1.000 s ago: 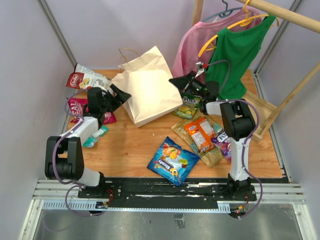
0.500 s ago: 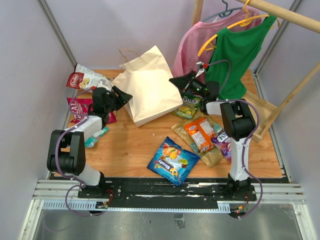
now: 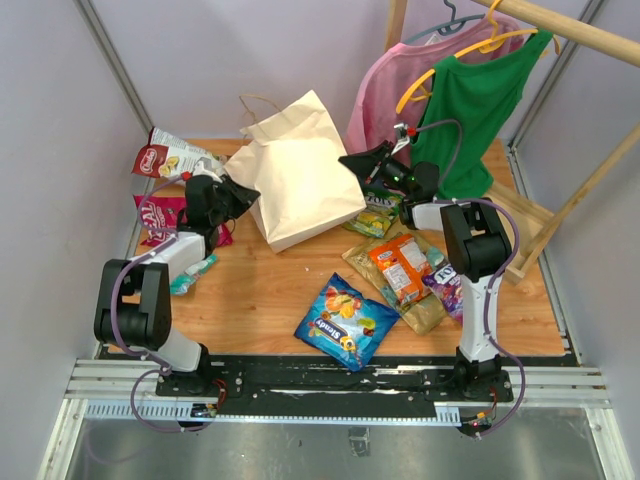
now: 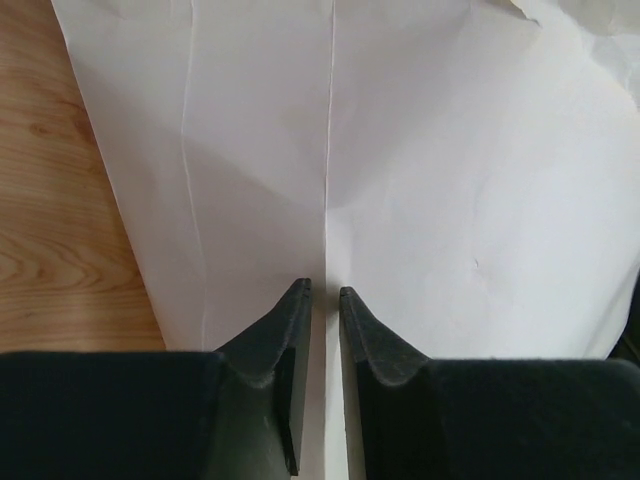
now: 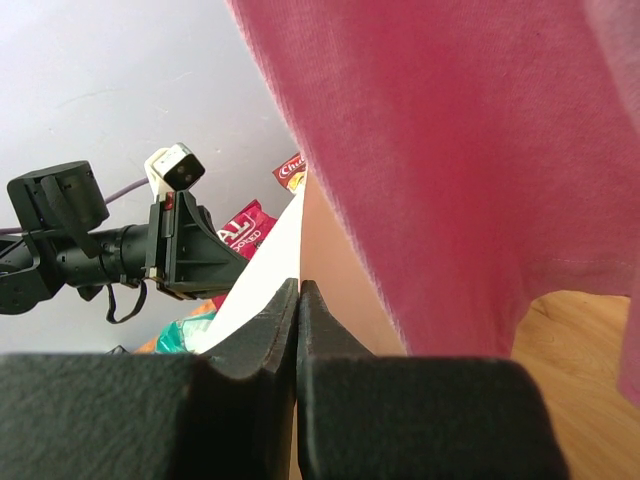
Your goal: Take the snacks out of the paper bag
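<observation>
One bag (image 3: 295, 175); eight snacks (image 3: 340, 315) counted outside it; two shirts; two arms.

The bag lies tilted at the back middle of the table (image 3: 260, 300), with one handle (image 3: 252, 103) looping out at its far left corner; its mouth is not in view, so what is inside cannot be told.

Left of the bag: a red-white packet (image 3: 170, 158) at the far corner; a magenta packet (image 3: 158, 213) partly under the left arm; a teal packet (image 3: 190, 273) just beside that arm.

Right of the bag: a green packet (image 3: 375, 217) half hidden by the right arm; an orange packet (image 3: 400, 265) lying on a tan packet (image 3: 420, 310); a purple packet (image 3: 447, 288) mostly behind the right arm; a blue packet (image 3: 350, 325) alone near the front middle.

The pink shirt (image 3: 395, 85) and green shirt (image 3: 480, 100) hang at the back right; the pink one fills much of the right wrist view.

The left gripper (image 3: 248, 192) is at the bag's left edge; its fingers (image 4: 290, 340) stand nearly together with a slim gap, and a crease in the paper runs into that gap; whether they pinch the paper cannot be told.

The right gripper (image 3: 350, 161) is at the bag's right edge; its fingertips press together with the bag's edge coming out from between them, so it grips the bag.
</observation>
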Robot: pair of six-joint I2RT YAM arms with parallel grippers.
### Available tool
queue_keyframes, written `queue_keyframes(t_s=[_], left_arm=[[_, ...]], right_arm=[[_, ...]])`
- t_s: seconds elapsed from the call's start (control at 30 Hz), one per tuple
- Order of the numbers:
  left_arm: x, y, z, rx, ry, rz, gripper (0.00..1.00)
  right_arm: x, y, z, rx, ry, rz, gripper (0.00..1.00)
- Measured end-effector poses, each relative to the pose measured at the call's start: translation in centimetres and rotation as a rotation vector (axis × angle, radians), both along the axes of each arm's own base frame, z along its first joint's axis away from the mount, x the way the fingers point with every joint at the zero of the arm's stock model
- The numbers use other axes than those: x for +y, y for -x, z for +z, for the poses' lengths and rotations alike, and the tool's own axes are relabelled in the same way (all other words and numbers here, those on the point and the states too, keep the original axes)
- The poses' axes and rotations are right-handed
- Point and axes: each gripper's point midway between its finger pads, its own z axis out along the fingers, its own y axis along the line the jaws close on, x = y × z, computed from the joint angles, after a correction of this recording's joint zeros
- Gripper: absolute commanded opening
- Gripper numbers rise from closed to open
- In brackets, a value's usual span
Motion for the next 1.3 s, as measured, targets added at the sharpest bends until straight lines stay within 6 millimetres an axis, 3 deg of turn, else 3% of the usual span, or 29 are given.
queue_keyframes(t_s=[0.17,0.37,0.4,0.5,0.57,0.67,0.87,0.9,1.1,1.3], left_arm=[[-0.2,-0.1,-0.3,0.002,-0.003,0.0,0.02],[-0.2,-0.2,-0.5,0.0,-0.016,0.0,0.0],[-0.1,-0.2,-0.5,-0.001,-0.021,0.002,0.08],[0.1,-0.2,-0.6,-0.003,-0.044,0.005,0.57],[0.3,0.0,-0.8,0.005,-0.064,0.006,0.72],[0.5,0.3,-0.9,0.014,-0.092,0.006,0.79],[0.7,0.5,-1.3,0.024,-0.115,-0.001,0.82],[0.7,0.5,-1.4,0.025,-0.116,-0.002,0.81],[-0.4,0.0,-2.8,0.028,-0.12,-0.032,0.56],[-2.3,-0.3,-3.6,0.011,-0.1,-0.076,0.22]], right_arm=[[0.0,0.0,0.0,0.0,0.0,0.0,0.01],[0.0,0.0,0.0,0.001,0.0,0.001,0.01],[0.0,0.0,0.0,0.001,0.0,0.001,0.01],[0.0,0.0,0.0,0.001,0.0,0.001,0.01],[0.0,0.0,0.0,0.0,0.0,0.0,0.01],[-0.1,0.0,0.0,-0.001,0.0,-0.001,0.01],[-0.1,0.0,0.0,-0.001,-0.003,0.0,0.01],[-0.1,0.0,0.0,0.0,-0.003,0.0,0.01],[-0.1,0.0,0.0,0.001,-0.003,-0.001,0.01],[-0.2,-0.1,0.0,0.0,-0.004,-0.003,0.01]])
